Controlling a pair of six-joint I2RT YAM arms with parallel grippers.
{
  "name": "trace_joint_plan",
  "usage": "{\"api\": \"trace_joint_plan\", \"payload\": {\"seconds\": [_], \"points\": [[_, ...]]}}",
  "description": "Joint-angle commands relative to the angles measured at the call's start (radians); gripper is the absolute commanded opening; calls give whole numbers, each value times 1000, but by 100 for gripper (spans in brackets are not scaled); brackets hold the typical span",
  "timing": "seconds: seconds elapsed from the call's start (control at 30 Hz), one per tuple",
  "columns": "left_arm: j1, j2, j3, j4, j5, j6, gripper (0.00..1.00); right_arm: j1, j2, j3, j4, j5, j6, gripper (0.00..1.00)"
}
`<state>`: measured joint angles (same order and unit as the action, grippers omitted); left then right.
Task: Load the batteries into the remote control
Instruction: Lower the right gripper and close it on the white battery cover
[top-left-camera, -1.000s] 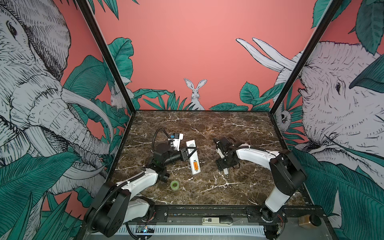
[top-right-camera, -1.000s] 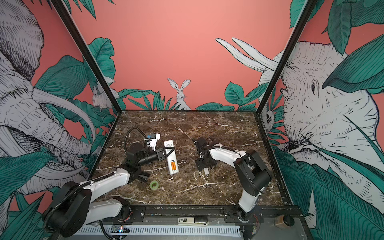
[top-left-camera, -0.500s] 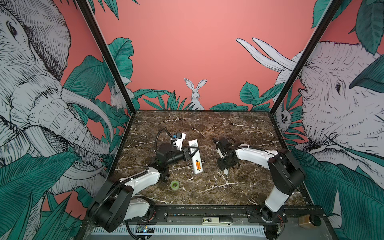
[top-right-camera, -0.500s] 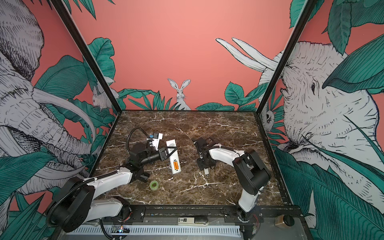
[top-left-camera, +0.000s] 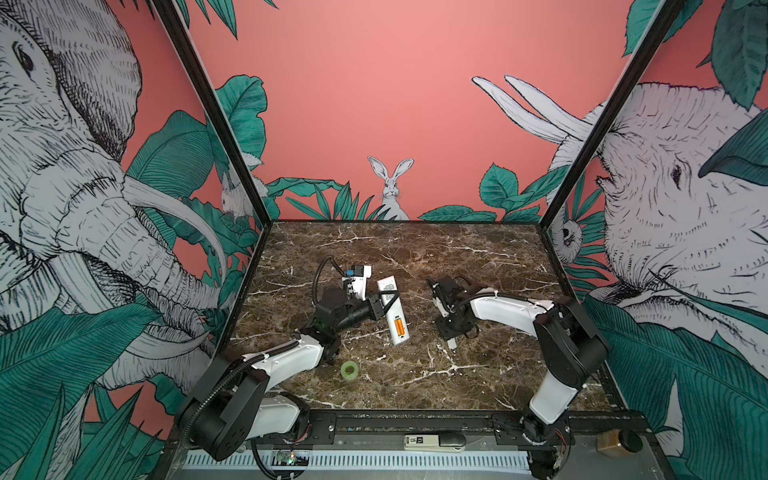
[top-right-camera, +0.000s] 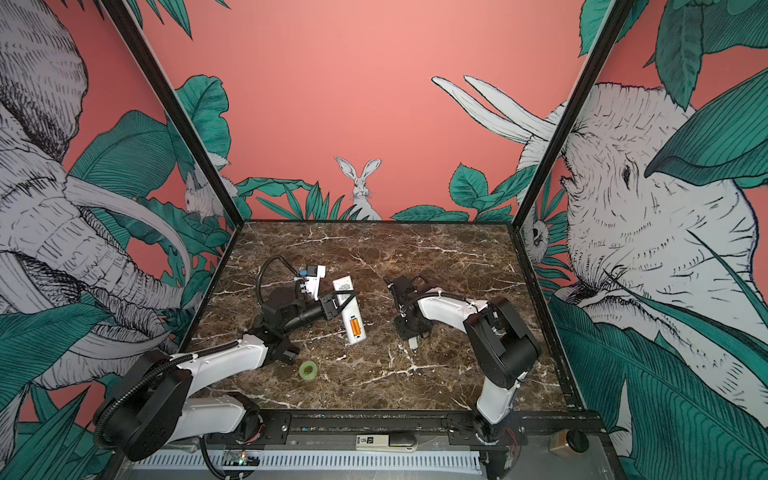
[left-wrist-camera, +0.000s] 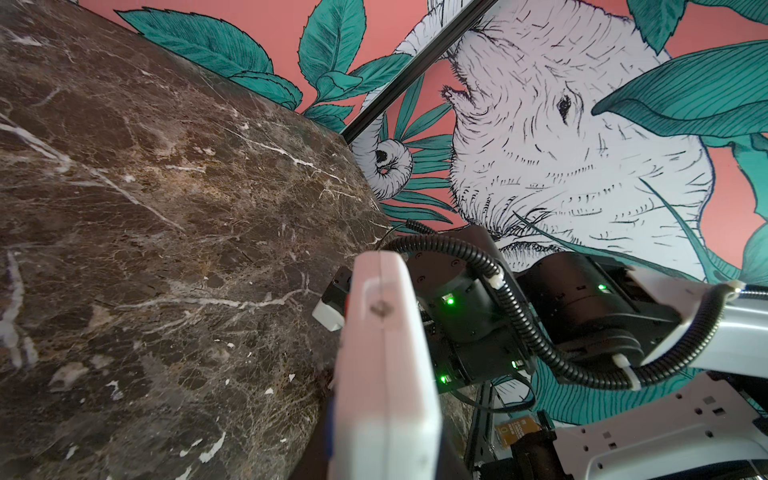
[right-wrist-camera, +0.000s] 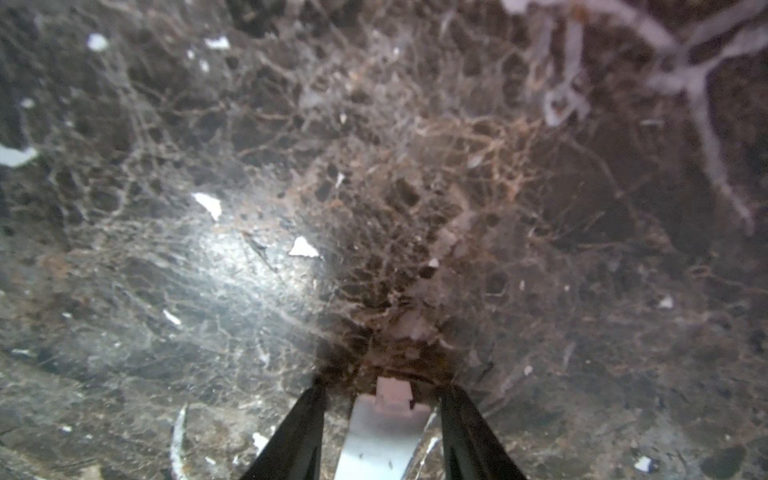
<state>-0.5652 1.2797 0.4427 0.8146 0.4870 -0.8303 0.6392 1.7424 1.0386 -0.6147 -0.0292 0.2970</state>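
Observation:
The white remote control (top-left-camera: 390, 291) lies slanted left of the table's middle, back side up, and also shows in the other top view (top-right-camera: 344, 291). My left gripper (top-left-camera: 384, 301) is shut across its middle. An orange battery (top-left-camera: 400, 325) sits in the open bay near its front end; whether a second lies beside it I cannot tell. The left wrist view shows the remote control (left-wrist-camera: 382, 374) edge-on and blurred. My right gripper (top-left-camera: 451, 334) points down at the table to the right. Its open fingers (right-wrist-camera: 299, 432) flank a small grey cover piece (right-wrist-camera: 384, 428) with a gap on each side.
A green tape roll (top-left-camera: 349, 369) lies in front of the left arm. A white device with a black end (top-left-camera: 432, 441) rests on the front rail. Black frame posts and patterned walls close in the marble table (top-left-camera: 415, 249) on three sides.
The right gripper's jaws have narrowed around the grey cover piece. The left gripper has carried the remote control slightly to the right and farther back.

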Motion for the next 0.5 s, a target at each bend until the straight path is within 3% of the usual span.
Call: {"api": "trace_joint_plan", "payload": {"seconds": [0.0, 0.47], "points": [[-7, -5, -4, 57, -26, -12, 0, -7, 12, -20, -4, 15, 12, 44], [-14, 11, 0, 66, -33, -21, 0, -7, 14, -29, 10, 0, 14, 30]]}}
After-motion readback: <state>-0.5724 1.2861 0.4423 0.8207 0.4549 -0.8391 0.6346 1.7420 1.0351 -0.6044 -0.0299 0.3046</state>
